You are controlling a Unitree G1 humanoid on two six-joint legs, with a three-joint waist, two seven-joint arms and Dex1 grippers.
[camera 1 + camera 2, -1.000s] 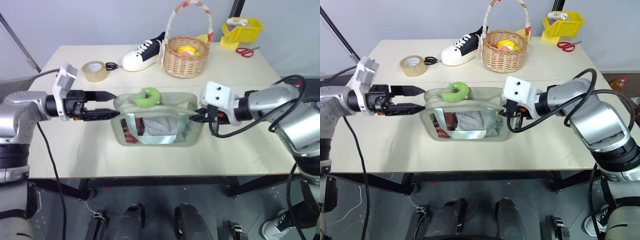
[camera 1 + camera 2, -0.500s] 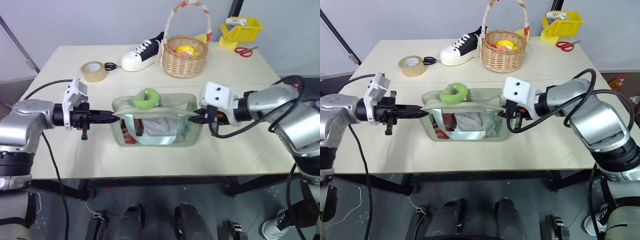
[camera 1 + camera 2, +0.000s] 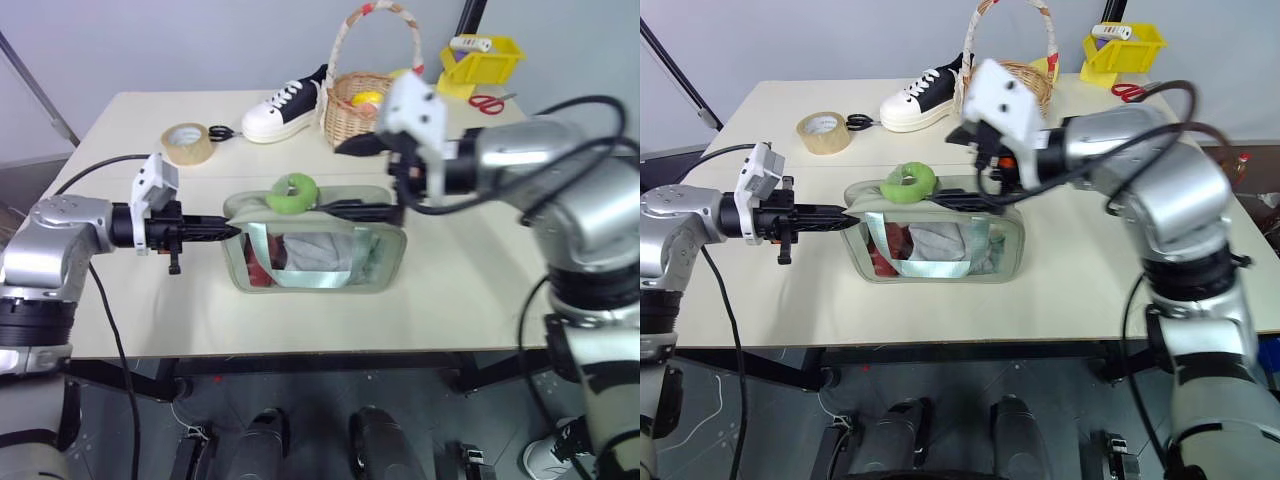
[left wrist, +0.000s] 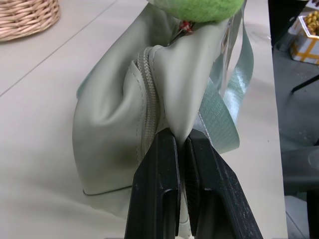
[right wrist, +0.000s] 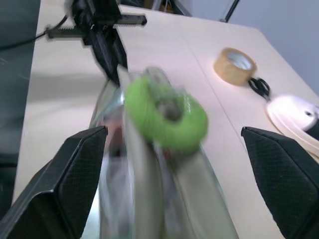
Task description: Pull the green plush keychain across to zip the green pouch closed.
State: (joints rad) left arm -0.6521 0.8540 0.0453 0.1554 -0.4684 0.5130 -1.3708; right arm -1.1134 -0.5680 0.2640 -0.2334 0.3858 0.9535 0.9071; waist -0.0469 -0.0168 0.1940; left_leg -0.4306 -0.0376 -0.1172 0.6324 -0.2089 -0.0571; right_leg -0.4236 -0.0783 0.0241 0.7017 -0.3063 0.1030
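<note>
The green pouch (image 3: 318, 272) lies mid-table with its clear window facing me and folded cloth inside. On its top edge, left of centre, rests the green plush keychain (image 3: 293, 193), a fuzzy lime ring. My left gripper (image 3: 226, 230) reaches in from the left and is shut on the fabric at the pouch's left end (image 4: 109, 134), beside the zipper. My right gripper (image 3: 330, 178) hovers over the pouch's top, open wide. In the right wrist view the keychain (image 5: 167, 114) sits between its fingers (image 5: 65, 179), untouched.
At the back of the table stand a wicker basket (image 3: 365, 125), a black-and-white shoe (image 3: 285, 105), a tape roll (image 3: 188, 142) with black scissors (image 3: 222, 131), a yellow bin (image 3: 485, 60) and red scissors (image 3: 490, 103). Bare tabletop (image 3: 470, 270) lies right of the pouch.
My left gripper closed on the pouch's left end and stayed there. My right gripper let go of the pouch's right end, opened, and swung up and left over the pouch towards the keychain.
</note>
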